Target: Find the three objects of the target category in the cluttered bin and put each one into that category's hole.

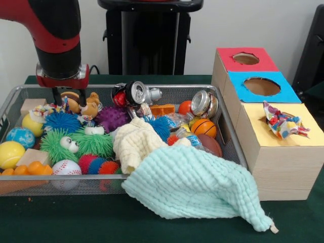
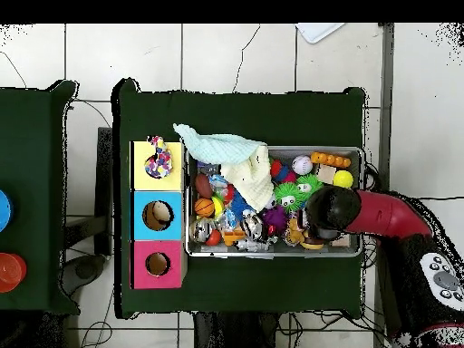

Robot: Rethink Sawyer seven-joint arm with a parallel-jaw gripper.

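Front view: the gripper [image 1: 68,97] hung with fingers apart over the small plush toy [image 1: 83,104] at the wire bin's [image 1: 15,98] far corner. It looked light and squashy; grasp its body.

Overhead view: the arm [image 2: 362,213] hid the fingers; the toy was partly in sight.

Bin [image 1: 230,131] is shiny wire mesh; cans [image 1: 135,92] glossy metal. Towel [image 1: 197,185] soft waffle cloth, spiky balls [image 1: 63,121] rubbery. Boxes [image 1: 281,162] matt wood, worktop [image 1: 61,223] matt cloth.
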